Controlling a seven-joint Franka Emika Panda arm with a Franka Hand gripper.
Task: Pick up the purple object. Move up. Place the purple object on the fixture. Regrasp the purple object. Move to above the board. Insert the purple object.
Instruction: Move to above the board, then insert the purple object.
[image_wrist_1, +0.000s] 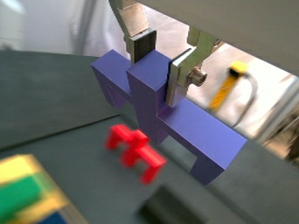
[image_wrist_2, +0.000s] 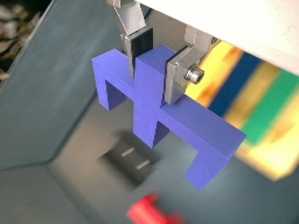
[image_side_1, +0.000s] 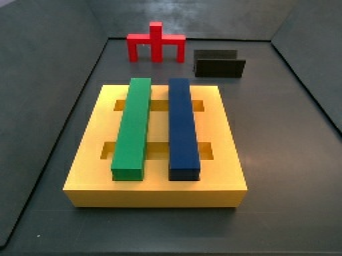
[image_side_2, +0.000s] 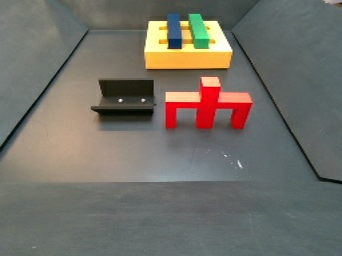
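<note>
High above floor, out of both side views: gripper (image_wrist_1: 160, 63) closed on central post of purple object (image_wrist_1: 163, 109), silver fingers (image_wrist_2: 177, 74) pressing post from both sides, crossbar and legs hanging below, tilted. Piece clear of floor in both wrist views. Red forked piece (image_side_1: 156, 43) stands upper centre in a side view, fixture (image_side_1: 219, 64) just right of it, apart. Board (image_side_1: 94, 175) fills middle of same view, green bar (image_side_1: 131, 126) and blue bar (image_side_1: 182, 126) lying lengthwise across slots, side by side.
</note>
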